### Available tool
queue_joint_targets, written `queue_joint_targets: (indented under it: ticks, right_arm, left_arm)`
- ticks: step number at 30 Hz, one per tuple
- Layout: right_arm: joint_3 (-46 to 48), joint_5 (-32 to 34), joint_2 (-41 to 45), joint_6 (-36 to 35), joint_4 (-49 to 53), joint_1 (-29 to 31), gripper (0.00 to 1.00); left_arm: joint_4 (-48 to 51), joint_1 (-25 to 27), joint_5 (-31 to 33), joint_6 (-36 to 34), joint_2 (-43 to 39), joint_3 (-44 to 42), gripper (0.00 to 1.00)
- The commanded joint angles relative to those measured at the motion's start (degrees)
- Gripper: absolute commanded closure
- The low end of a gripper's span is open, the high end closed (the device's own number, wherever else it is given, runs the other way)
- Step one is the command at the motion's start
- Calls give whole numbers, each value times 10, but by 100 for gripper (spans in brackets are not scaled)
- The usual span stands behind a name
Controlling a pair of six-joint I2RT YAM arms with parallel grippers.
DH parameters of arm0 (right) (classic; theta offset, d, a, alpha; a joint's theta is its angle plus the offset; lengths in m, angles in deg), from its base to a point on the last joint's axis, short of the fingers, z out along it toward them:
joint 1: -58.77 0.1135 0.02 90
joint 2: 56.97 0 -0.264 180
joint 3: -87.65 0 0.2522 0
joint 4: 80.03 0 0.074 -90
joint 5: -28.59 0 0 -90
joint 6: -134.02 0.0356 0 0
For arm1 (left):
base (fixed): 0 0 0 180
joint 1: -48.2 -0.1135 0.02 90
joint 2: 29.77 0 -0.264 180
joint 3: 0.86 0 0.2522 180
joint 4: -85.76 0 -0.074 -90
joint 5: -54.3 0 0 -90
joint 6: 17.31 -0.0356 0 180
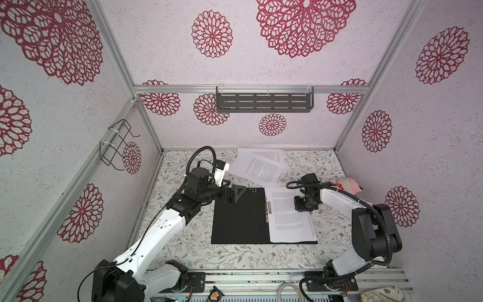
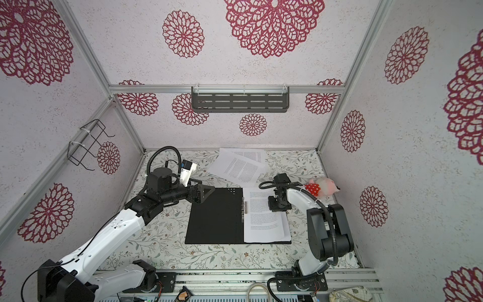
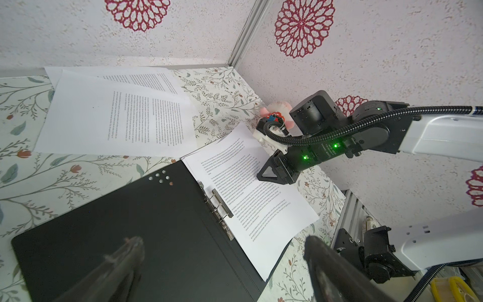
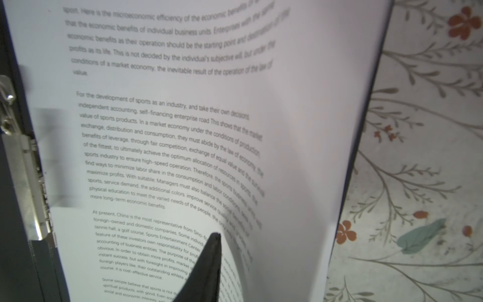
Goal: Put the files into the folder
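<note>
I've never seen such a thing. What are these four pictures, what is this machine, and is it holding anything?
It is a robot with two arms, each ending in a two-fingered gripper. Two pictures look down from overhead; the other two come from cameras on the wrists. On the flowered table lies an open folder, black inside, with printed sheets on one half. Two loose sheets lie behind it, and a plush toy sits at the right. The left gripper hangs open over the folder, holding nothing. The right gripper is at the sheets in the folder, which curl up; whether it grips them I cannot tell.
</note>
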Motion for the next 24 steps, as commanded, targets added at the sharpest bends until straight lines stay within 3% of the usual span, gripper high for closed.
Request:
queue_joint_targets:
  ticks: [1, 5, 7, 20, 24]
  right_arm:
    - [-23, 21, 0, 10, 16, -4, 68]
    - [-27, 44, -1, 14, 25, -6, 66]
    - [-26, 58, 2, 18, 25, -7, 60]
    - [-33, 134, 58, 50, 37, -76, 56]
    - [-59, 172, 103, 69, 48, -91, 45]
  left_arm:
    - [-12, -2, -7, -5, 2, 8, 1]
    - [-12, -3, -7, -5, 1, 7, 1]
    - [-12, -4, -6, -5, 0, 8, 1]
    - [-17, -10, 17, 18, 0, 6, 1]
    - [-10, -19, 28, 38, 7, 12, 1]
